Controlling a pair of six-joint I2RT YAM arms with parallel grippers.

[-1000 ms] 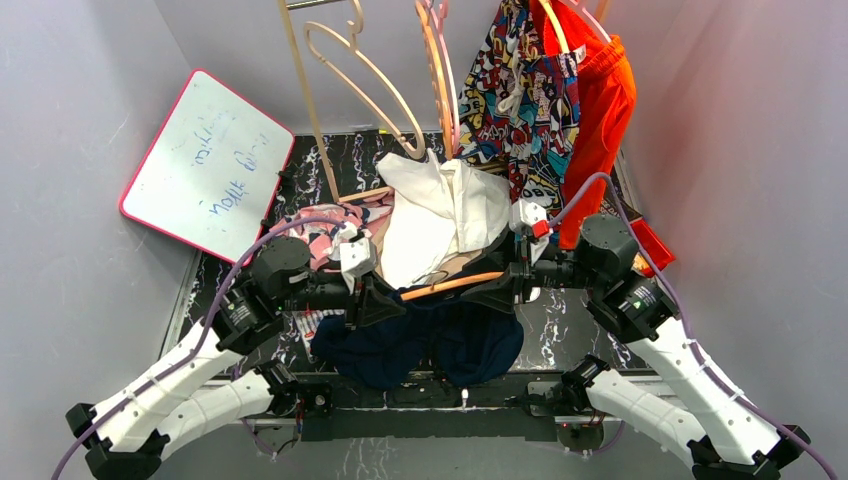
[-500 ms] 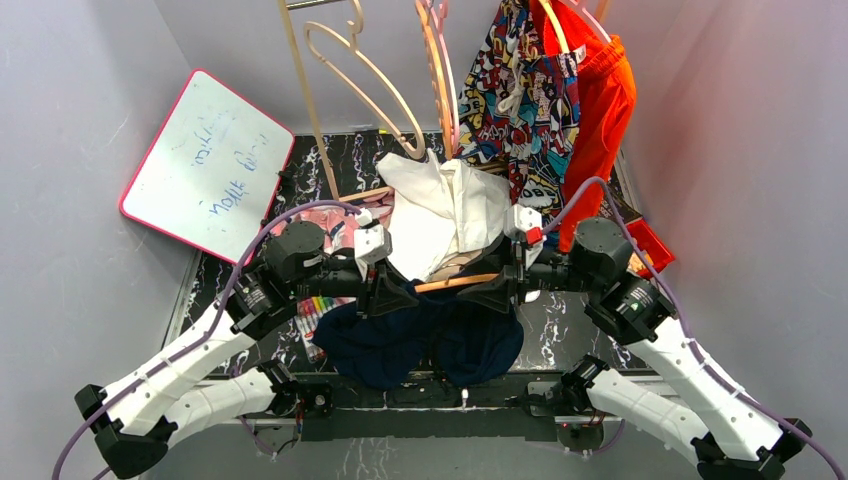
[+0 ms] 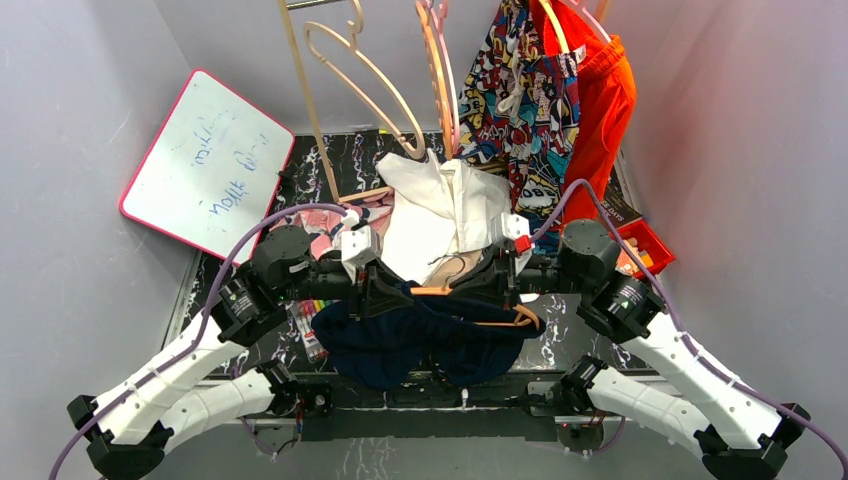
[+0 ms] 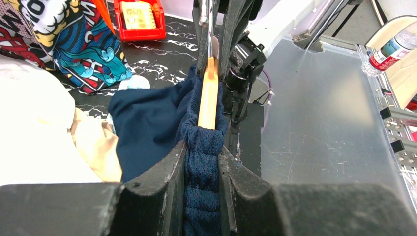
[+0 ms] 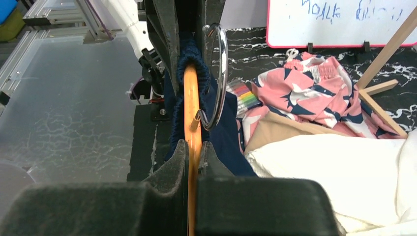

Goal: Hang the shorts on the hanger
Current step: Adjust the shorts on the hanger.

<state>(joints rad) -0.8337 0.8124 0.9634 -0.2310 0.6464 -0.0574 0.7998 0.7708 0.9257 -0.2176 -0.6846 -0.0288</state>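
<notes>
The navy shorts (image 3: pixel 400 345) hang bunched between the two arms at the near edge. In the left wrist view my left gripper (image 4: pixel 202 150) is shut on their gathered elastic waistband (image 4: pixel 201 187). The orange hanger (image 4: pixel 209 96) runs away from these jaws with the waistband wrapped over its near end. Seen from above, the left gripper (image 3: pixel 393 295) and right gripper (image 3: pixel 472 287) face each other, with the hanger (image 3: pixel 432 291) between them. My right gripper (image 5: pixel 193 147) is shut on the hanger's thin orange arm (image 5: pixel 191 98). Its metal hook (image 5: pixel 221 73) curls just to the right, over navy cloth (image 5: pixel 227 135).
A white cloth (image 3: pixel 440 210) and a pink patterned garment (image 3: pixel 325 228) lie behind the grippers. Comic-print shorts (image 3: pixel 520 90), orange shorts (image 3: pixel 600 110) and pale hangers (image 3: pixel 360 75) hang at the back. A whiteboard (image 3: pixel 205 165) leans at left, a red box (image 3: pixel 645 250) sits at right, and markers (image 3: pixel 308 322) lie under the left arm.
The right gripper has closed on the hanger after standing open. The hanger has shifted, its right end now lower over the shorts. The left gripper keeps its hold and has moved slightly up.
</notes>
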